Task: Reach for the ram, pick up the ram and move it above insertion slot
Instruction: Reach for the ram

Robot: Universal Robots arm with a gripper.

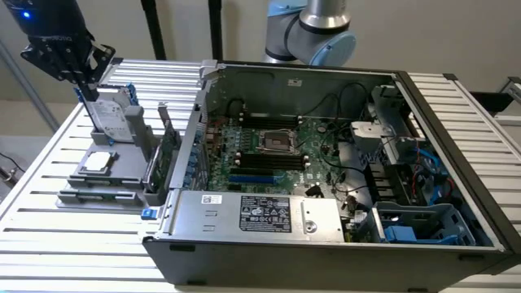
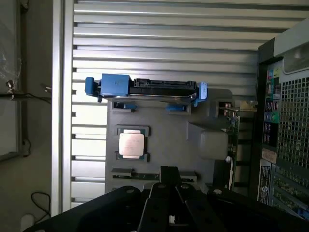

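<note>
The ram (image 1: 96, 195) is a thin green stick lying flat in the front slot of the grey parts holder (image 1: 82, 180), at the exterior view's left. In the wrist view the ram (image 2: 121, 172) shows on either side of my fingertips, its middle hidden behind them. My gripper (image 1: 84, 82) hangs high over the front of the holder, above the ram. Its fingers look shut and hold nothing. The dark memory slots (image 1: 269, 161) lie on the motherboard inside the open computer case (image 1: 326, 244).
The holder also carries a CPU chip (image 2: 131, 144), the blue-framed hard drive (image 2: 145, 89) and an upright green expansion card (image 1: 167, 155) next to the case wall. Everything stands on a slatted metal table (image 1: 49, 244). Cables and a blue drive cage (image 1: 415, 226) crowd the case's right side.
</note>
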